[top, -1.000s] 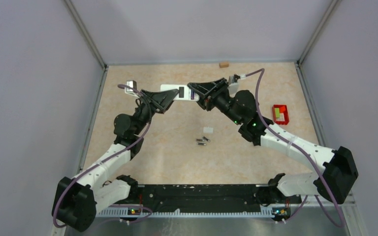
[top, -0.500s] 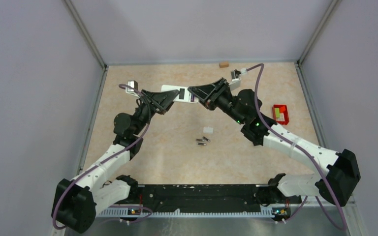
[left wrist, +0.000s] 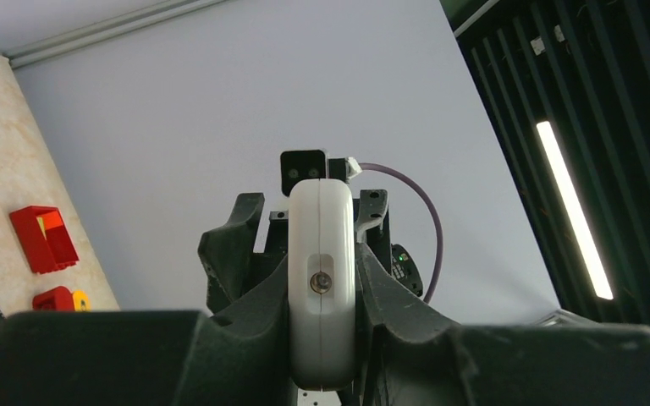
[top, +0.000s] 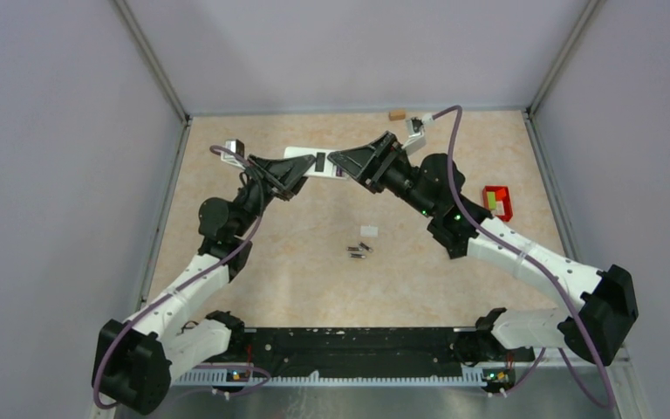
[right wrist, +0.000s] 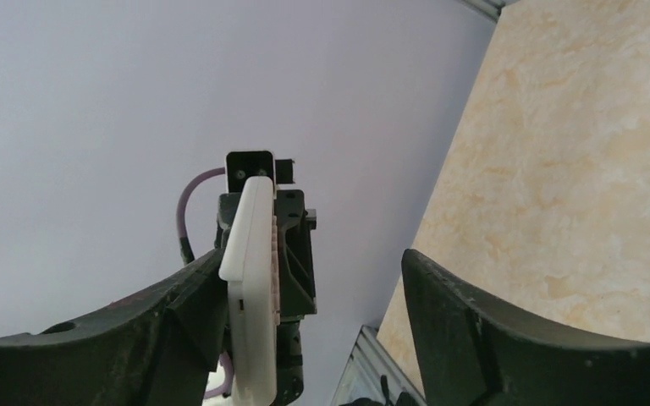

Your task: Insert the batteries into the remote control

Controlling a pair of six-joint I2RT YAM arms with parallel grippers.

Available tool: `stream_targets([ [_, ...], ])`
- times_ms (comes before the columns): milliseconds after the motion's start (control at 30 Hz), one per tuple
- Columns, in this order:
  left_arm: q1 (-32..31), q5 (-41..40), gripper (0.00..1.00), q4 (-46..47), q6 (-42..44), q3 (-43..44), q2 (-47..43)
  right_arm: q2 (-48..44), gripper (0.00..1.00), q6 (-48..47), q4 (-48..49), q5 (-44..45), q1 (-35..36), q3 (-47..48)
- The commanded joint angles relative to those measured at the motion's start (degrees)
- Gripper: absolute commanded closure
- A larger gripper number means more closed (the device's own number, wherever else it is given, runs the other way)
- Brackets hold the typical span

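Remote (top: 314,164) in air over far tabletop (top: 270,262). Left fingers (left wrist: 239,254) clamped on one end. Right fingers (right wrist: 491,338) apart, remote touching only one. Advice: hold left grip firm, slot side up, send right down for one battery. Count: 1 remote; batteries (top: 359,250) mid-tabletop, three or four, too small to tell; 1 small white piece (top: 368,231) just beside; 1 red bin (top: 496,202)

Smooth white plastic with a soft sheen, the remote control (left wrist: 322,228) sits between the matt black plastic fingers (left wrist: 262,313) of the left gripper (left wrist: 322,292) (a small glinting round fitting (left wrist: 322,282) in its end). Beneath that gripper, the table (top: 314,288) looks matt, marbled beige.
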Motion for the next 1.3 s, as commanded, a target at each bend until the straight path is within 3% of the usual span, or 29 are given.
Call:
stream_targets([
  [0,0.07,-1.40,1.00,-0.79,6.41,2.58,-4.46,-0.70,0.20,-0.54,-0.41,-3.90,-1.01,0.21],
  [33,0.08,-1.50,1.00,-2.26,7.57,2.29,-4.71,-1.01,0.13,-0.76,0.64,-4.53,-1.12,0.04],
  [133,0.18,-0.36,1.00,-3.62,8.49,2.17,-4.64,-1.25,0.08,-2.68,3.14,-7.66,-1.29,0.43],
  [433,0.69,2.67,1.00,-3.11,8.74,2.94,-2.45,-4.26,0.06,-4.52,6.26,-6.69,-1.62,-1.63],
  [667,0.71,3.13,1.00,-3.14,9.48,3.39,-2.43,-7.41,0.22,-6.59,4.37,-3.11,-1.94,-3.58],
  [1100,0.74,3.87,1.00,-2.49,9.13,3.63,-2.18,-5.55,0.58,-7.92,5.47,-5.53,-2.57,-3.12],
  [1267,0.73,4.16,1.00,-2.30,9.32,3.70,-2.26,-5.56,0.65,-8.45,5.03,-5.67,-2.67,-3.59],
])
